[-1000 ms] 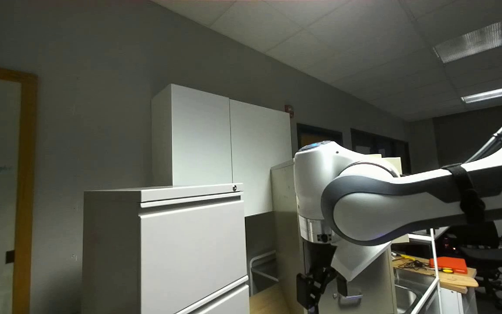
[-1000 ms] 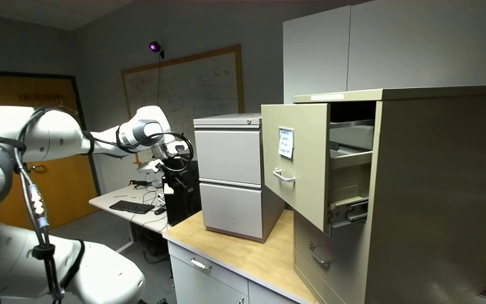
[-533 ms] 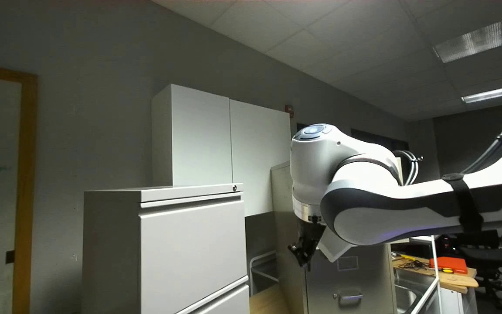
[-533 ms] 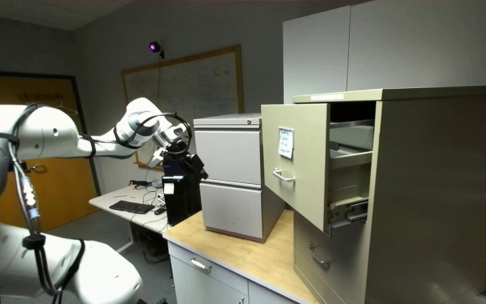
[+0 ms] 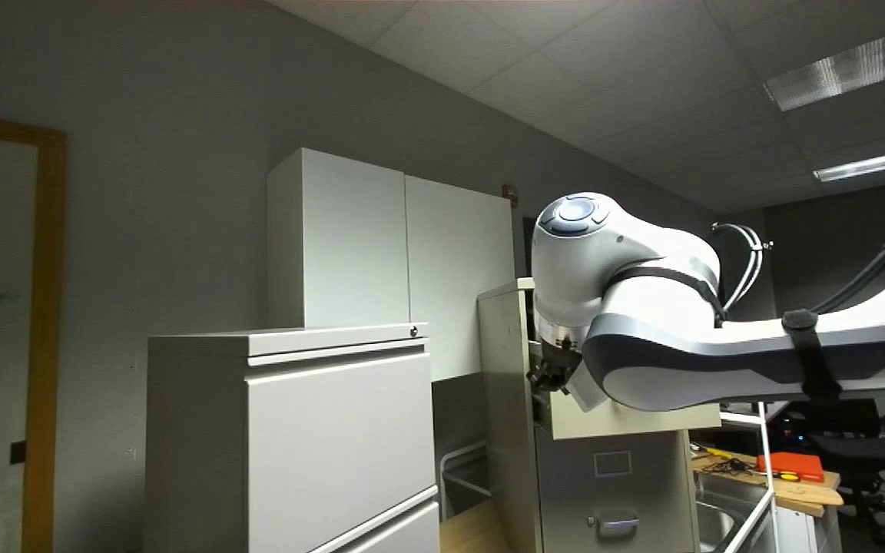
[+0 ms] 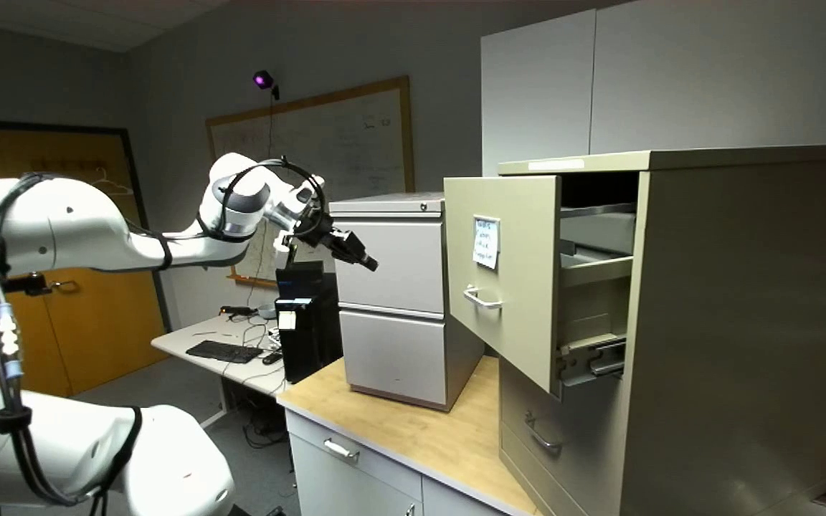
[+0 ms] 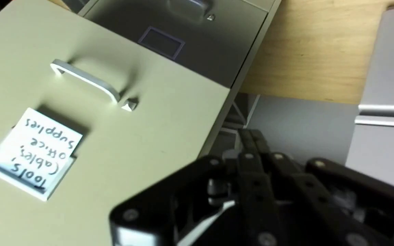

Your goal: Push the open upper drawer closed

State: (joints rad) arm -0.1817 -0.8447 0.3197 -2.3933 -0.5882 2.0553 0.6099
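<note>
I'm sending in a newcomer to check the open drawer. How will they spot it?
Look for the tall beige filing cabinet beside the grey two-drawer cabinet. Its top drawer has a handwritten note above the handle. Unlike the shut drawer below it, this one stands pulled out.

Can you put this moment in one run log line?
upper drawer: open | note: on its front | gripper: shut, apart from drawer | closing: not yet done

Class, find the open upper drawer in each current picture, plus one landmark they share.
In an exterior view: upper drawer, right of centre, partly behind the arm.
In an exterior view: upper drawer, right of centre, front unobstructed.
Wrist view: upper drawer, large, on the left.
Shared landmark: the drawer below.
</note>
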